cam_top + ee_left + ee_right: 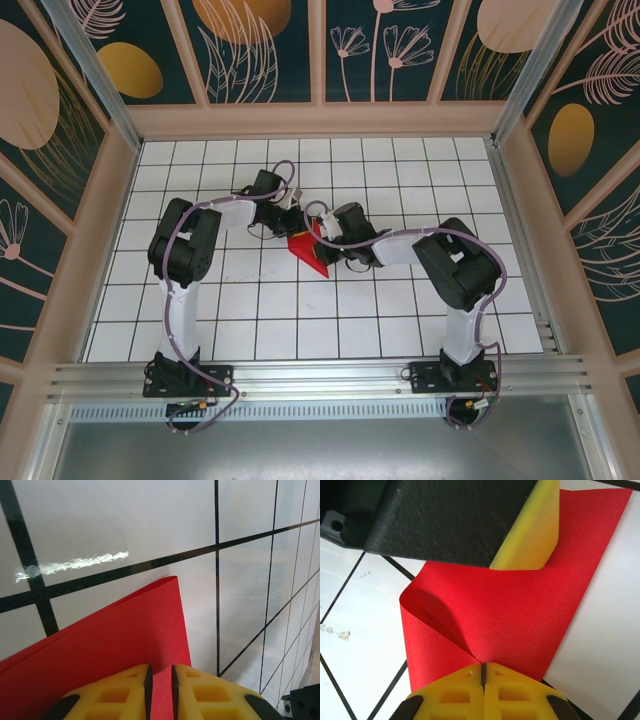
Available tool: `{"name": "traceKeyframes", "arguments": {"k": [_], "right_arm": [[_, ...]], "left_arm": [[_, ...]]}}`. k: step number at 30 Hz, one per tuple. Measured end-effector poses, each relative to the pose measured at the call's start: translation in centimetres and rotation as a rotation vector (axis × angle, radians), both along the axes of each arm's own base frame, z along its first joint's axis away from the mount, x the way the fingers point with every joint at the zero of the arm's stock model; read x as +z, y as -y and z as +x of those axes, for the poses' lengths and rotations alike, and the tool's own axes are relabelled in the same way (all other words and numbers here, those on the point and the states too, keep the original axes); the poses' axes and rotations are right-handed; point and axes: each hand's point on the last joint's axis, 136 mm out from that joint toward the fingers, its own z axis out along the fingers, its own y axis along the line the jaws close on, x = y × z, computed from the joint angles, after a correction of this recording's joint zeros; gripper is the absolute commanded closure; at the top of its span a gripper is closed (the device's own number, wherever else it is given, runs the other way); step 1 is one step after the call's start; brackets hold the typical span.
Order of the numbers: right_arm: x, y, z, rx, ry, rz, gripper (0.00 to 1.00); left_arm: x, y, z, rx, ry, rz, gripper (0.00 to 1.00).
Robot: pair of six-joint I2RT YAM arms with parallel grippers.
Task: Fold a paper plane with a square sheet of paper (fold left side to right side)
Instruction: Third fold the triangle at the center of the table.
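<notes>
Red paper (310,255) lies on the white grid table (300,330), about mid-way across, partly folded, between the two grippers. Right gripper (483,674): jaws closed tight, pinching the paper's near edge where a crease runs in. Left of that pinch the sheet curls up in a loose flap; the rest lies flat on the tiles. Left gripper (161,684) is just beyond, over the far end: jaws a narrow slit apart, red showing through the gap, one yellow finger (532,537) tip down on the sheet. Can't tell if it pinches anything. Past the paper's corner there's a white smear (75,564) by a grid line.
</notes>
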Motion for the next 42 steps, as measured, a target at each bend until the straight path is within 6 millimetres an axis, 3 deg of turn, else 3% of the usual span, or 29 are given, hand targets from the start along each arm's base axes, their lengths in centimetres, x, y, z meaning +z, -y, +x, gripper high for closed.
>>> {"name": "traceKeyframes", "arguments": {"k": [42], "right_arm": [[-0.53,-0.11,0.2,-0.001,-0.024,-0.018,1.0]], "left_arm": [[-0.04,0.04,0.06,0.0,0.0,-0.001,0.79]]}}
